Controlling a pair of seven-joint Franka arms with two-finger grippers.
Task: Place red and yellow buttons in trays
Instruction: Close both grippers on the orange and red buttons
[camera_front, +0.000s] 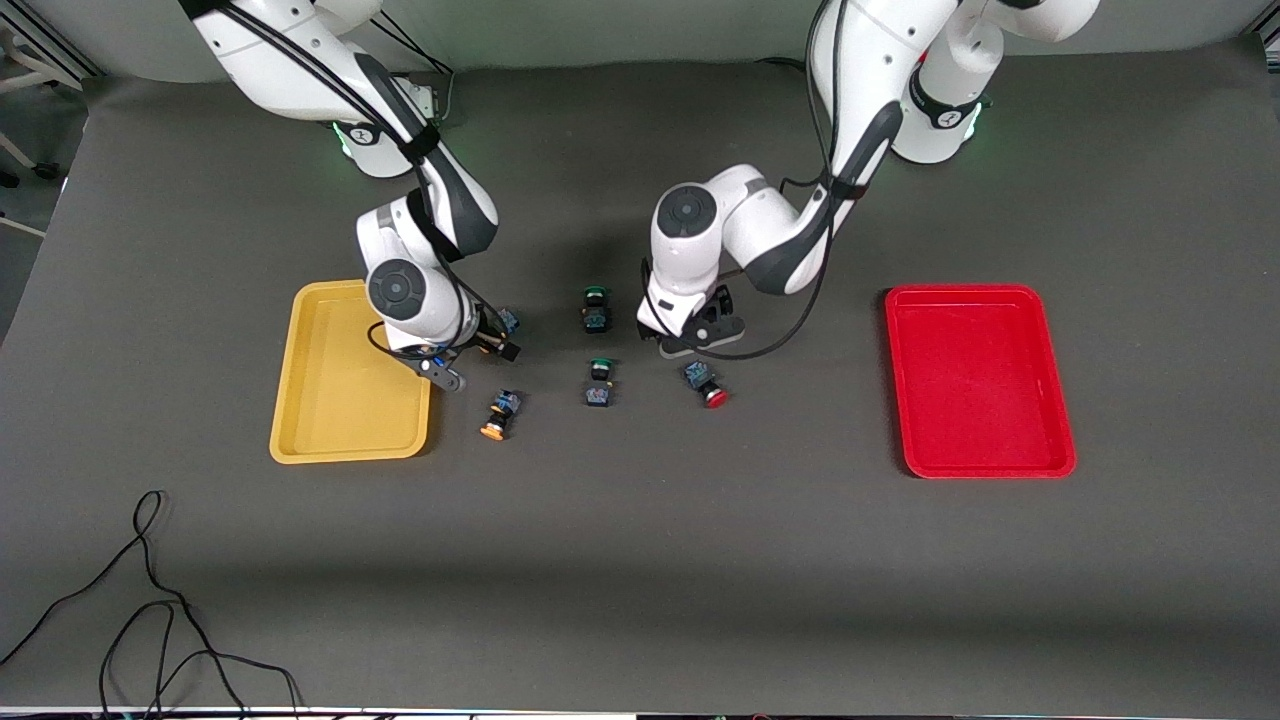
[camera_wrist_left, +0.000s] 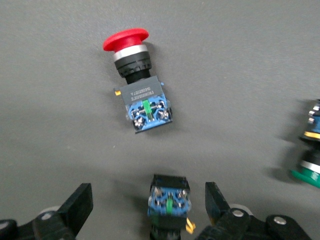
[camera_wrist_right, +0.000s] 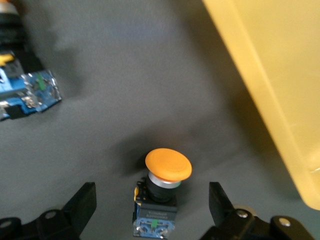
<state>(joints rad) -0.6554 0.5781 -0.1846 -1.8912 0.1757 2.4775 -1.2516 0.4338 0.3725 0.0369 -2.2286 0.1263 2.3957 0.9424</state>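
Fingers (camera_wrist_left: 77, 207) of your left gripper (camera_wrist_left: 150, 210) are standing spread apart, low over the desk (camera_front: 640, 560), with a switch (camera_wrist_left: 169, 202) lying between them, untouched by either one; its cap is out of sight in the left wrist view. Your right gripper (camera_wrist_right: 152, 207) is likewise released, its fingers (camera_wrist_right: 82, 202) flanking a yellow-capped button (camera_wrist_right: 162, 192) without touching it.

Working from the front camera's edge of the desk outward, you are seeing first a loose black cable (camera_front: 150, 600) trailing near the right arm's end. Next, another yellow-capped button (camera_front: 499, 414) is lying on its side beside the yellow tray (camera_front: 300, 400), just off the tray's rim and nearer the camera than the right gripper (camera_front: 478, 352). A red-capped button (camera_front: 706, 384) is resting on the desk close to the left gripper (camera_front: 695, 335) and slightly nearer the camera. Between those two buttons, a green-capped switch (camera_front: 599, 382) is lying at the middle, and a second green-capped switch (camera_front: 596, 308) is sitting farther from the camera than it.

The red tray (camera_front: 1050, 440) is lying toward the left arm's end, well apart from the buttons. You are seeing no button in either tray.
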